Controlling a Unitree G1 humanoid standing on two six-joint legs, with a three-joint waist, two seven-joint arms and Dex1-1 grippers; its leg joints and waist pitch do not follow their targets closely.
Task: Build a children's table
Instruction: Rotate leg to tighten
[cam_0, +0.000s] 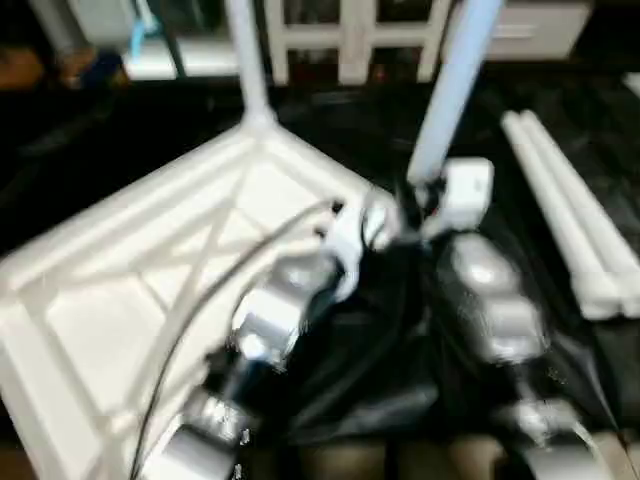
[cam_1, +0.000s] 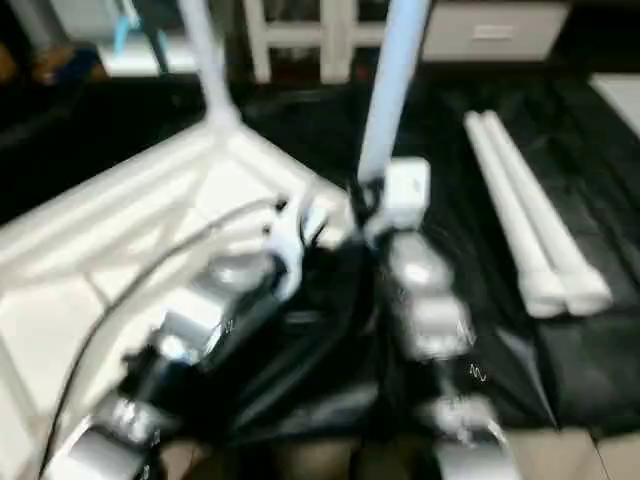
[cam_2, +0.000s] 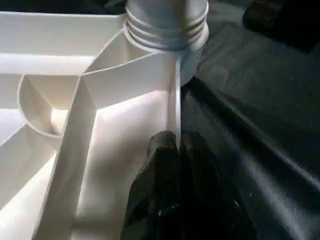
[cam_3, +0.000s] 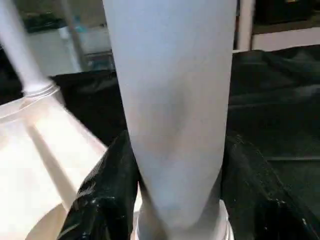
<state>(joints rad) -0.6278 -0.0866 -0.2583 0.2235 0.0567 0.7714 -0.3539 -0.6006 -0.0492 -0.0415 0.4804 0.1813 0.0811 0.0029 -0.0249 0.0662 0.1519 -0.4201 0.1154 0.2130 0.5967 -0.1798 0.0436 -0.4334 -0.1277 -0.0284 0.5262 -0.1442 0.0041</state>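
White ribbed plastic is what I see first from the head cameras: the large rectangular table top (cam_0: 150, 270) lies underside-up on the black sheet (cam_0: 560, 370), with one white tapered tube leg (cam_0: 245, 60) standing in the far corner socket. I make that one leg fitted. A second upright leg (cam_0: 450, 90) stands at the near corner by my right gripper (cam_0: 425, 195), and two spare white legs (cam_0: 575, 230) lie side by side on the sheet, well to the right, so I judge we are roughly halfway at best.

My left wrist camera adds what the head view blurs: the left gripper (cam_2: 172, 150) is pinched closed on the top's thin side wall, and the second leg's threaded end (cam_2: 167, 25) sits at the corner socket, threads still exposed.

My right wrist camera shows the black fingers (cam_3: 107, 200) clasped either side of that second leg.
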